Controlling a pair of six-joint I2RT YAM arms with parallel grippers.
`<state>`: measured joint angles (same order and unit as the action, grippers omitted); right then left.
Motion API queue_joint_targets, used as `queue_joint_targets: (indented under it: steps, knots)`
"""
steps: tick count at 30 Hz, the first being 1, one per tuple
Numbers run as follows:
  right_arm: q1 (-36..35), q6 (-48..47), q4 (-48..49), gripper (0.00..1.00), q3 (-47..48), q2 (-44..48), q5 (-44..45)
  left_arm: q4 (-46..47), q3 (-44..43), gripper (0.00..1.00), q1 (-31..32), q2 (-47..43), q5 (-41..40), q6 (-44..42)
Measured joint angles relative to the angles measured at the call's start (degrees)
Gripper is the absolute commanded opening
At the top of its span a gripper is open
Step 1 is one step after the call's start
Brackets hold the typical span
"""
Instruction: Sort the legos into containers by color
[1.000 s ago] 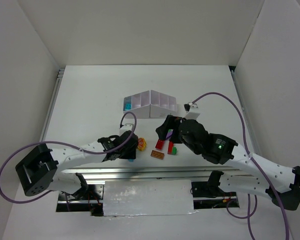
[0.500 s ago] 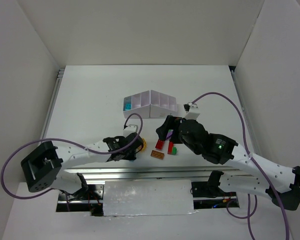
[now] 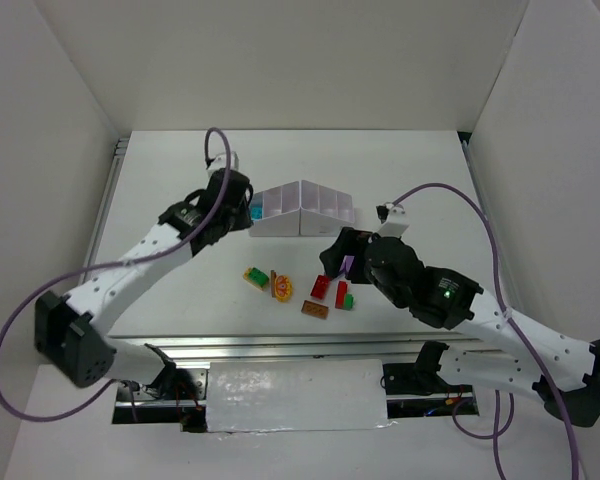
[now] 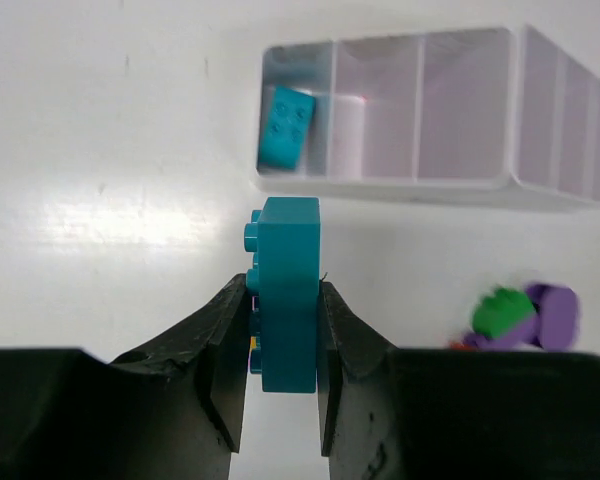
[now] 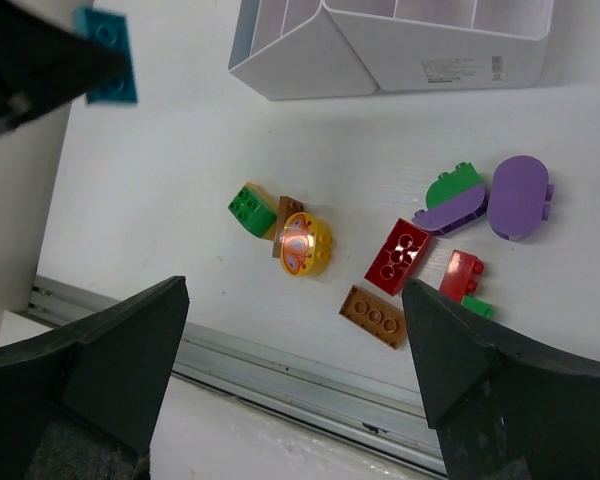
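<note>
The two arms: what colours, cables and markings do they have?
The left arm and right arm have white links with black joints and bases. A purple cable loops along each. The fingers are black. A small green light glows on the right arm.

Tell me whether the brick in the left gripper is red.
No, the left gripper is clamped on a teal brick, its studs facing sideways.

White table (image 3: 310, 160) inside plain white walls (image 3: 280, 60), metal rail (image 3: 280, 345) along its near edge.
</note>
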<state>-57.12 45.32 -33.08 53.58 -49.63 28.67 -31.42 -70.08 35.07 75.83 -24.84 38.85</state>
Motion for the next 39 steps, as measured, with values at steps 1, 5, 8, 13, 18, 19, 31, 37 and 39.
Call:
queue_joint_targets:
  steps: [1,5,8,13,18,19,31,37,39]
  knots:
    - [0.1,-0.1,0.0,0.95,0.0,-0.1,-0.1,0.3,-2.6,0.00,-2.1,4.2,0.5,-1.7]
    - [0.2,-0.6,-0.3,0.95,0.0,-0.4,-0.7,1.0,-10.0,0.00,-7.4,16.4,4.3,-7.5]
    - [0.5,-1.0,-0.7,0.94,0.0,-0.4,-0.9,0.7,-15.7,0.00,-9.1,22.9,5.9,-10.3]
    - [1.3,-1.5,-0.8,0.95,0.0,-0.1,-1.2,2.1,-19.5,0.00,-10.7,26.9,8.4,-12.0]
    - [1.6,-1.8,-0.8,0.95,0.0,0.3,-1.5,3.1,-19.4,0.01,-12.5,27.6,11.1,-12.1]
    - [1.6,-1.9,-0.8,0.95,0.0,0.3,-1.5,3.3,-19.4,0.02,-12.8,27.9,11.4,-12.1]
    - [1.8,-2.3,-0.8,0.95,-0.7,0.3,-2.5,6.6,-15.4,0.21,-13.1,31.7,15.1,-11.7]
    - [1.8,-2.6,-0.8,0.95,-0.7,0.3,-2.7,8.0,-15.4,0.47,-13.1,31.7,15.1,-11.7]
    - [1.8,-2.8,-0.8,0.95,-0.7,0.3,-2.8,8.7,-15.1,0.58,-13.1,31.7,15.1,-11.5]
